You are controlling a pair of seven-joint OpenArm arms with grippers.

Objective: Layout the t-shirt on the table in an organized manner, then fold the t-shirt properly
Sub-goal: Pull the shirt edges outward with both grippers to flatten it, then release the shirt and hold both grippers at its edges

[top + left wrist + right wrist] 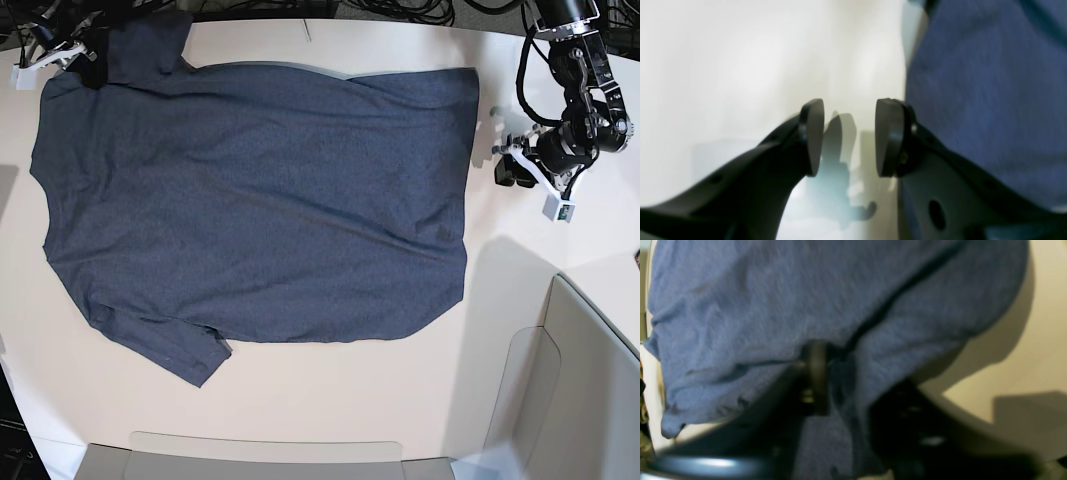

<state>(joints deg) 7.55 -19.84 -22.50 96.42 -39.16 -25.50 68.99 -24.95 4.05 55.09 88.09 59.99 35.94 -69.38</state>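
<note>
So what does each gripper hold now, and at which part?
The right gripper is shut on the t-shirt, at the sleeve by the table's far corner. The left gripper is open beside the hem and holds nothing.

One t-shirt [260,200], one table [330,400], two pincers [849,136] [826,380], and seemingly two grey panels [590,390].
</note>
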